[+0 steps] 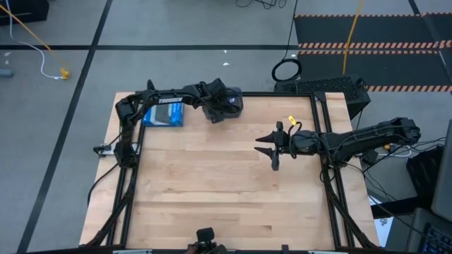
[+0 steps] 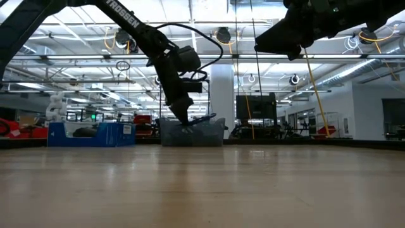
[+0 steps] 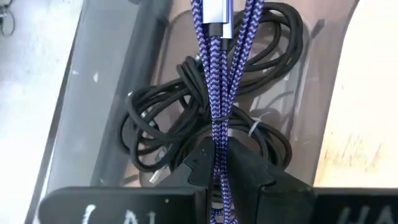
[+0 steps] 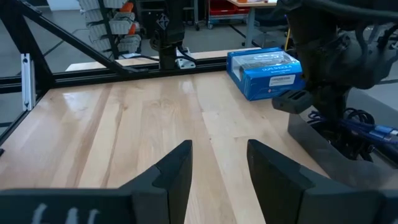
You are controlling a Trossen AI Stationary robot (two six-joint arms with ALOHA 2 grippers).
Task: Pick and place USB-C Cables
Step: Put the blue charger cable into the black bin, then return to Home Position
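Observation:
The blue-purple braided USB-C cable (image 3: pixel 217 81) is a folded bundle with silver plug ends (image 3: pixel 214 15). My left gripper (image 3: pixel 219 155) is shut on it over a clear bin (image 1: pixel 224 106) at the table's far edge. Two black cable bundles (image 3: pixel 168 124) lie coiled on the bin's floor. In the low view my left gripper (image 2: pixel 181 119) reaches down to the bin (image 2: pixel 212 134). My right gripper (image 1: pixel 274 144) hovers open over the table's right middle, holding nothing. My left gripper pinches several strands of the blue-purple cable (image 3: pixel 219 134) between its two fingers, near one end of the folded bundle. The fingers come from above, slanting down into the bin. The rest of the bundle sticks out past the fingertips over the black cables (image 4: pixel 373 130).
A blue box (image 1: pixel 164 114) lies on the table just left of the bin, under my left arm. Black frame rails (image 1: pixel 321 127) border the table. Bare wood (image 1: pixel 212 190) fills the middle and near side. A black cable ring (image 1: pixel 286 70) lies on the floor beyond.

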